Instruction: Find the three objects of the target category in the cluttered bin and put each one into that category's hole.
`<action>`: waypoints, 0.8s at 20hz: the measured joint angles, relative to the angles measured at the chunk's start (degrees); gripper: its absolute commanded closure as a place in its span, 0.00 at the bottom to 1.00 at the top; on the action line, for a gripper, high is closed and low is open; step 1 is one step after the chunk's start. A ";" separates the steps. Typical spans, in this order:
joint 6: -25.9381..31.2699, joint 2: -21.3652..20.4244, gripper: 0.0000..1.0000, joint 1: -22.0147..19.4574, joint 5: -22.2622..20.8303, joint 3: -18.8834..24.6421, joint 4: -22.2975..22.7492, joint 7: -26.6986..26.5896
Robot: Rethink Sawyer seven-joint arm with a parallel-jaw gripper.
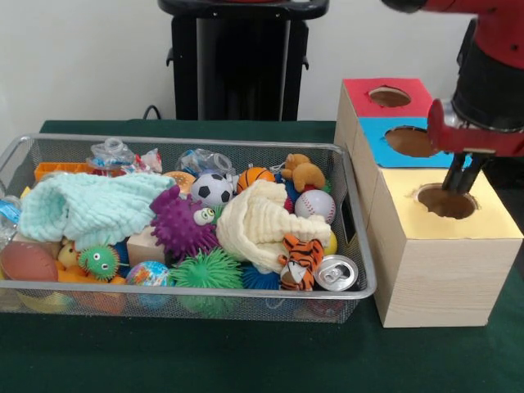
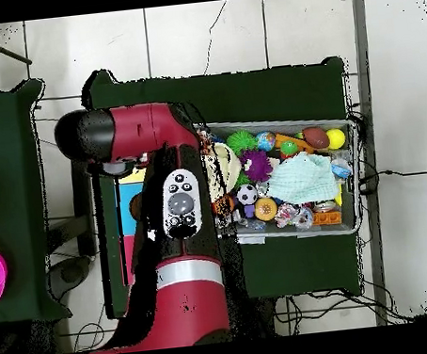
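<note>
The wire-mesh bin (image 1: 188,142) fills the left and middle of the front view, heaped with toys; it also shows in the overhead view (image 2: 354,219). Two small crumpled multicoloured bundles (image 1: 123,155) (image 1: 203,161) lie at its back edge; I cannot tell whether they are fabric. The yellow-topped wooden box (image 1: 491,219) stands right of the bin, with its round hole (image 1: 446,205). My gripper (image 1: 455,184) hangs straight over this hole, its tip at the hole's rim. Nothing shows in it. In the overhead view the arm (image 2: 177,202) hides it.
A blue-topped box (image 1: 409,141) and a red-topped box (image 1: 389,97) stand behind the yellow one. The bin holds a mint cloth (image 1: 90,206), a cream cloth (image 1: 258,225), a purple spiky ball (image 1: 178,225), a toy tiger (image 1: 299,260) and a can (image 1: 336,273).
</note>
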 measured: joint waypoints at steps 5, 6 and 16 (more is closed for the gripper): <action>5.54 -2.71 1.00 -0.08 0.00 -0.02 0.00 0.00; 6.30 -3.13 1.00 -0.11 -0.02 -0.04 0.02 0.00; 9.09 -6.74 1.00 -1.63 -0.07 -0.04 0.01 0.00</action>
